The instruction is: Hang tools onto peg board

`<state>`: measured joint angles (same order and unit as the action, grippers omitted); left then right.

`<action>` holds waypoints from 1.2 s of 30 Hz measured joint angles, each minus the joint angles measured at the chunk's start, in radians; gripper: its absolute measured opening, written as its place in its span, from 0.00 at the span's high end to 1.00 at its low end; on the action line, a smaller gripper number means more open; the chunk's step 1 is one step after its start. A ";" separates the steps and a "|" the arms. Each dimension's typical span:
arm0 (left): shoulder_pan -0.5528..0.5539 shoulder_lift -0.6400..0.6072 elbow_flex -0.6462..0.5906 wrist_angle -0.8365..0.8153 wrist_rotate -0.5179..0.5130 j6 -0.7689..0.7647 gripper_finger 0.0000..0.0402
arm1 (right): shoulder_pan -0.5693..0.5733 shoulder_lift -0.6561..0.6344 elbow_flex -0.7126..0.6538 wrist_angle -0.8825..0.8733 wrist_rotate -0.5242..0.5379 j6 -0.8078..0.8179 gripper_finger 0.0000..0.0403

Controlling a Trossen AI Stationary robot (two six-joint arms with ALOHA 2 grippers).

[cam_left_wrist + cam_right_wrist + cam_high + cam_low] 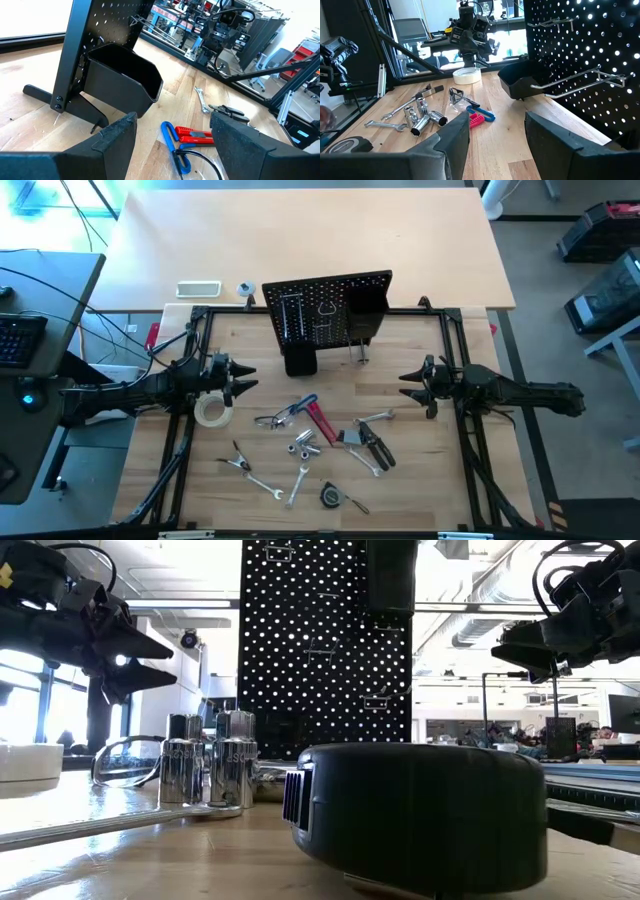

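The black peg board point(325, 310) stands upright at the table's far middle, with metal hooks point(580, 80) and a black bin point(122, 75) on its face. The tools lie on the table in front of it: pale tape roll point(212, 412), clear glasses point(275, 418), blue-handled hex key point(172, 142), red-handled tool point(322, 423), black-handled pliers point(375, 445), silver wrenches point(265, 483) and sockets point(422, 117). My left gripper point(245, 377) hovers open at the left, above the tape roll. My right gripper point(408, 385) hovers open at the right. Both point level toward the middle with nothing between their fingers.
A black tape measure point(332, 496) lies near the front edge and fills the low view. A white tray point(198, 289) sits on the far table behind the board. Black frame rails point(455, 380) run along both sides of the work surface. A silver wrench lies between the pliers and my right gripper.
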<state>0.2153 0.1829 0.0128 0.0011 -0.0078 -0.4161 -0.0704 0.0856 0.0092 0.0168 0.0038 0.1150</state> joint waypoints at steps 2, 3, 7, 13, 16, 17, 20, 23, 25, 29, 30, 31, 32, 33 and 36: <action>0.000 0.000 0.000 0.000 0.000 0.000 0.39 | 0.000 0.000 0.000 0.000 0.000 0.000 0.54; 0.000 0.000 0.000 0.000 0.000 0.000 0.39 | 0.000 0.000 0.000 0.000 0.000 0.000 0.54; 0.000 0.000 0.000 0.000 0.000 0.000 0.39 | 0.000 0.000 0.000 0.000 0.000 0.000 0.54; 0.000 0.000 0.000 0.027 0.000 0.010 0.39 | -0.002 0.000 0.000 0.002 0.022 -0.055 0.54; 0.000 0.000 0.000 0.022 0.000 0.029 0.39 | -0.002 0.000 0.000 0.002 0.022 -0.090 0.54; 0.000 0.000 0.000 0.022 0.000 0.033 0.39 | -0.002 0.000 0.000 0.002 0.021 -0.094 0.54; 0.000 0.000 0.000 0.022 0.000 0.033 0.39 | -0.002 0.000 0.000 0.002 0.018 -0.089 0.54; 0.000 0.000 0.000 0.022 0.000 0.033 0.39 | -0.002 0.000 0.000 0.002 0.018 -0.090 0.54; 0.000 0.000 0.000 0.022 0.000 0.033 0.39 | -0.002 0.000 0.000 0.002 0.017 -0.090 0.54; 0.000 0.000 0.000 0.022 0.000 0.033 0.39 | -0.002 0.000 0.000 0.002 0.014 -0.090 0.54; 0.000 0.000 0.000 0.022 0.000 0.033 0.39 | -0.002 0.000 0.000 0.002 0.014 -0.090 0.54; 0.000 0.000 0.000 0.022 0.000 0.033 0.39 | -0.002 0.000 0.000 0.002 0.014 -0.090 0.54; 0.000 0.000 0.000 0.022 0.000 0.033 0.39 | -0.002 0.000 0.000 0.002 0.014 -0.090 0.54; 0.000 0.000 0.000 0.022 0.000 0.033 0.39 | -0.002 0.000 0.000 0.002 0.014 -0.090 0.54; 0.000 0.000 0.000 0.022 0.000 0.033 0.39 | -0.002 0.000 0.000 0.002 0.014 -0.089 0.54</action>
<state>0.2153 0.1829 0.0132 0.0227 -0.0082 -0.3828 -0.0723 0.0856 0.0092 0.0185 0.0181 0.0256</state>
